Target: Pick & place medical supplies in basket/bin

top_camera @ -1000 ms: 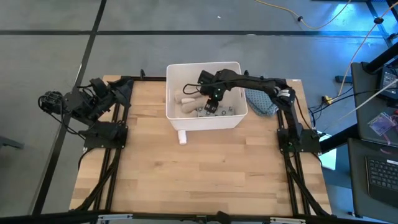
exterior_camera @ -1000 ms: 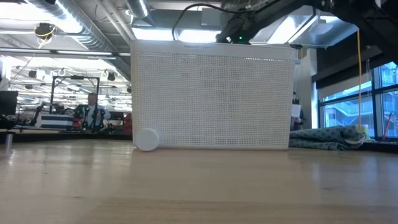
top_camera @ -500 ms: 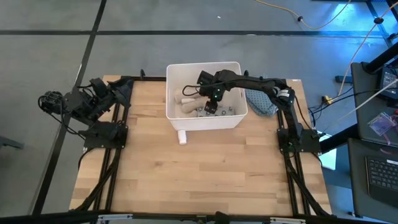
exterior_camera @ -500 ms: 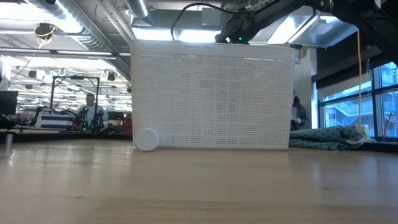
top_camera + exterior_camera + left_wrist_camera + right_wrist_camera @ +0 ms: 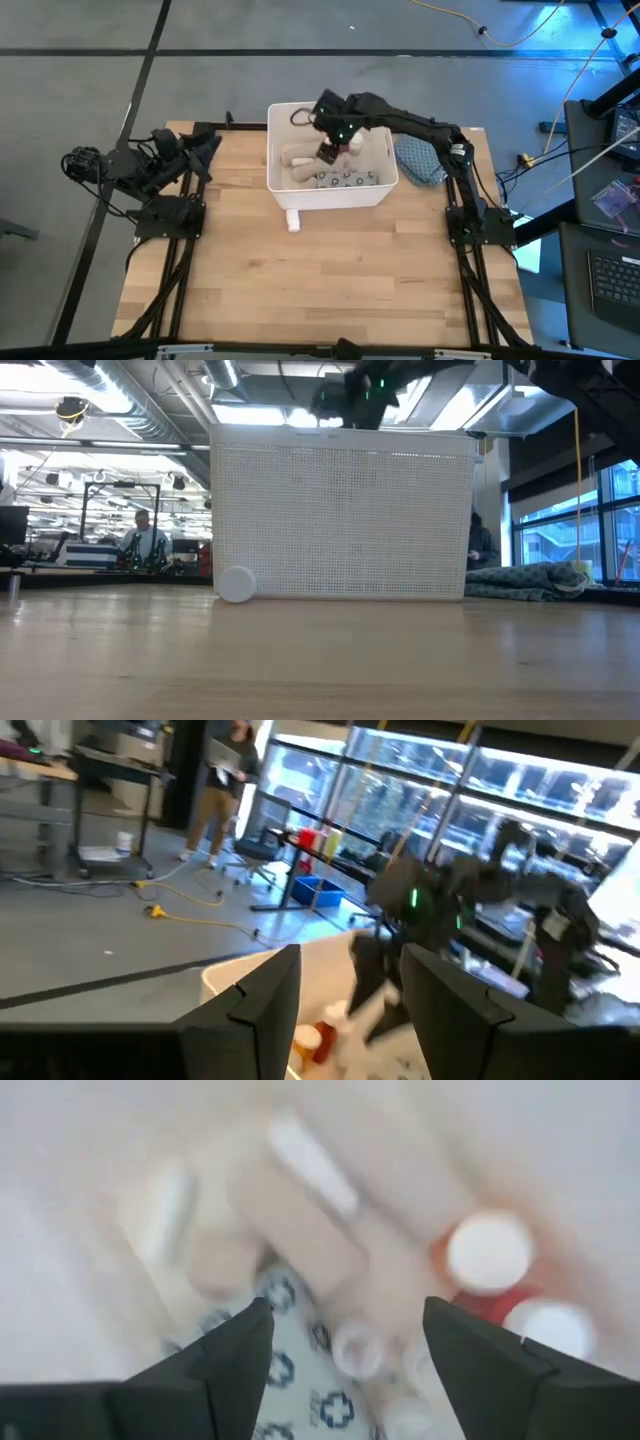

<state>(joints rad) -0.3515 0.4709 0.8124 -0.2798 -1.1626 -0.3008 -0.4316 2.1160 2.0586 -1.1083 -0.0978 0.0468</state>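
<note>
The right end effector (image 5: 327, 152) hangs over the bin (image 5: 282, 182), fingers apart and empty. Below it lie rolls (image 5: 300, 1220) and bottles (image 5: 490, 1252). One white roll (image 5: 293, 220) sits on the surface outside: light, stiff, likely to roll; grip its sides. The left end effector (image 5: 205, 150) waits, parted.

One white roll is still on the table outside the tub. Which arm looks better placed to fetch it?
Probably the right. The white roll lies just in front of the tub, towards its left end. The left gripper waits open higher up and farther away, while the right gripper, open and empty, hangs over the tub's contents.
</note>
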